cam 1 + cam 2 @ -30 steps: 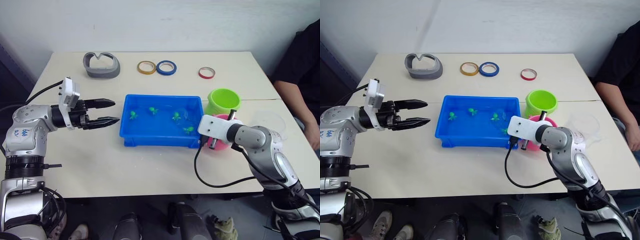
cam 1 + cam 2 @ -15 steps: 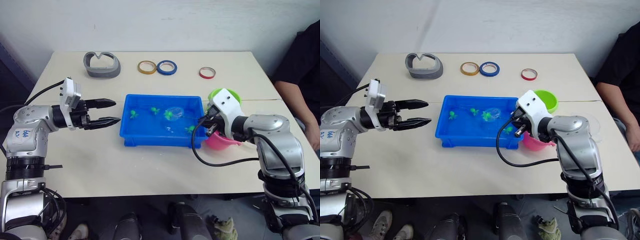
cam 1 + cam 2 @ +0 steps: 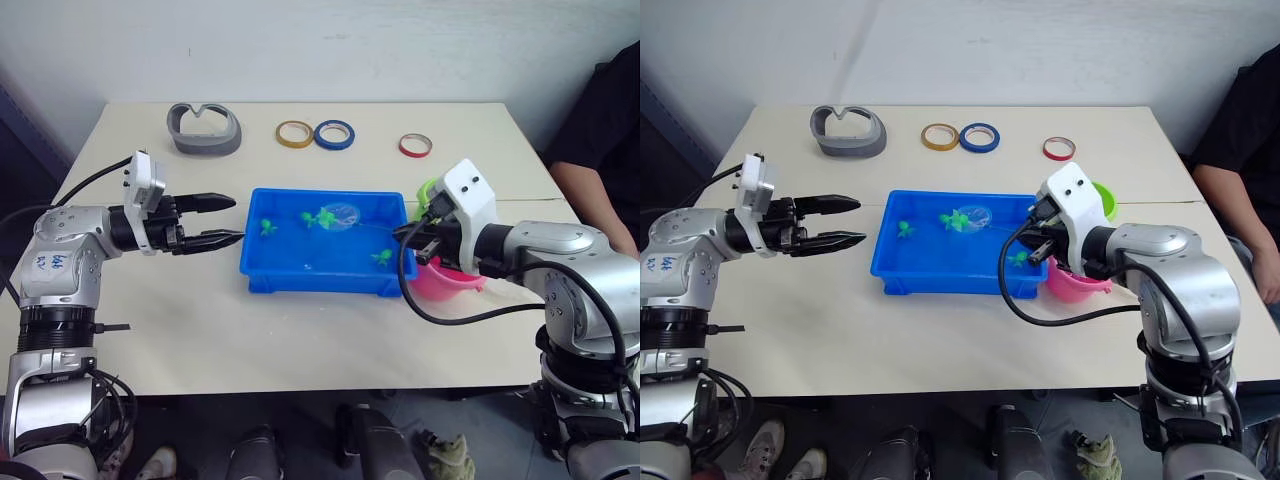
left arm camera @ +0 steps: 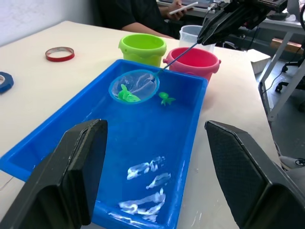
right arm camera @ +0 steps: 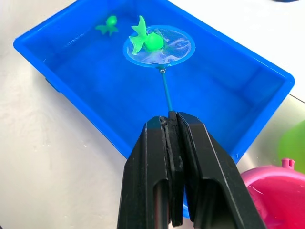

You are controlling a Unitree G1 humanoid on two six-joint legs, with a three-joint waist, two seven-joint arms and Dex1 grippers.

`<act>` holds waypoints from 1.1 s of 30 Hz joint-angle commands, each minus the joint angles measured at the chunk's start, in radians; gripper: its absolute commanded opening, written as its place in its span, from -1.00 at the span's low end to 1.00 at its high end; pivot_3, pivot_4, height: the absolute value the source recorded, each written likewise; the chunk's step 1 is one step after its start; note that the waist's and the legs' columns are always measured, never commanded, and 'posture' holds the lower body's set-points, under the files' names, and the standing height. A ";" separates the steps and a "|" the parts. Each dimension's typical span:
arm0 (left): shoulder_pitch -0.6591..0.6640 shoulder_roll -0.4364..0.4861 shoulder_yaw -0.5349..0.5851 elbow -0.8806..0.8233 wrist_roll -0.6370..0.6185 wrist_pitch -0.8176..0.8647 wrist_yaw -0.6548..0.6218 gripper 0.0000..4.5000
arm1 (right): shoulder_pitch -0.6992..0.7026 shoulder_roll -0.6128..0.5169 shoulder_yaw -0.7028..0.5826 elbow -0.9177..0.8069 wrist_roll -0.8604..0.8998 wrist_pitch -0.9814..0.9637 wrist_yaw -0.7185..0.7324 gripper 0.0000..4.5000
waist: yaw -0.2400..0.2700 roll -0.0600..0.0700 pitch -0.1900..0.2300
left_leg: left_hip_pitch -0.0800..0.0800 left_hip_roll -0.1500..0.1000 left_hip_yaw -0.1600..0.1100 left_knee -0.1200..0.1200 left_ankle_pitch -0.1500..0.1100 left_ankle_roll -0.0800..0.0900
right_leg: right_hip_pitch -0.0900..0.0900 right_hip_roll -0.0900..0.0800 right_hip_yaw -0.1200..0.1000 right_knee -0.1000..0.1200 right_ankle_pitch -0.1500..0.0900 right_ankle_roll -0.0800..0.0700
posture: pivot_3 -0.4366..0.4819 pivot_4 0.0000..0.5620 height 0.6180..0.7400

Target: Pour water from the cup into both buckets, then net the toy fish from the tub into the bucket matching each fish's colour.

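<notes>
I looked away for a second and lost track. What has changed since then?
The right gripper, shut on the net, swung from the pink bucket over the tub and reached a green fish. The left gripper stayed open beside the tub.

The only writing is a small handwritten mark on a white label [image 3: 51,264] stuck to the left arm, and it is too small to read with any certainty. The tub, buckets, cup, tape rolls and table carry no legible text, brand or number.
</notes>
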 commanded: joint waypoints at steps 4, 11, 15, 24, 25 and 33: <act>-0.072 -0.033 -0.017 0.055 0.005 -0.056 -0.009 0.60 | 0.013 -0.086 -0.151 -0.061 0.075 -0.008 -0.021 -1.00 | 0.001 0.000 0.000 | -0.001 0.000 0.000 0.000 0.000 0.000 | 0.000 0.000 0.000 -0.001 0.000 0.000 | -0.05 -0.47 0.79; -0.141 -0.085 -0.048 0.147 0.023 -0.111 -0.030 0.60 | 0.062 -0.243 -0.273 -0.007 0.101 -0.059 -0.045 -1.00 | 0.002 0.000 0.000 | -0.001 0.000 0.000 -0.001 -0.001 0.001 | 0.000 0.000 0.000 -0.003 0.000 0.000 | -0.05 -0.47 0.79; -0.178 -0.115 -0.067 0.191 0.029 -0.135 -0.045 0.60 | 0.122 -0.333 -0.288 0.093 0.072 -0.175 -0.078 -1.00 | -0.001 0.000 0.000 | -0.001 0.000 0.001 -0.001 -0.001 0.001 | 0.000 0.000 0.000 -0.003 0.000 0.001 | -0.05 -0.47 0.79; -0.215 -0.138 -0.076 0.233 0.040 -0.152 -0.059 0.60 | 0.184 -0.399 -0.140 0.270 -0.026 -0.464 -0.166 -1.00 | -0.002 0.000 0.000 | 0.000 0.000 0.002 -0.002 0.000 0.000 | 0.000 0.001 0.001 -0.002 0.000 0.001 | -0.05 -0.47 0.79; -0.214 -0.137 -0.075 0.231 0.041 -0.152 -0.060 0.60 | 0.198 -0.426 -0.097 0.285 -0.070 -0.529 -0.175 -1.00 | -0.002 0.000 0.000 | 0.000 0.000 0.002 -0.001 0.000 0.000 | 0.000 0.001 0.001 -0.002 0.000 0.001 | -0.05 -0.47 0.79; -0.208 -0.129 -0.072 0.227 0.043 -0.147 -0.063 0.60 | 0.249 -0.544 0.063 0.333 -0.290 -0.840 -0.220 -1.00 | -0.001 0.000 0.000 | -0.001 0.000 0.004 -0.002 0.000 0.000 | 0.000 0.000 0.000 -0.004 0.000 0.001 | -0.05 -0.47 0.79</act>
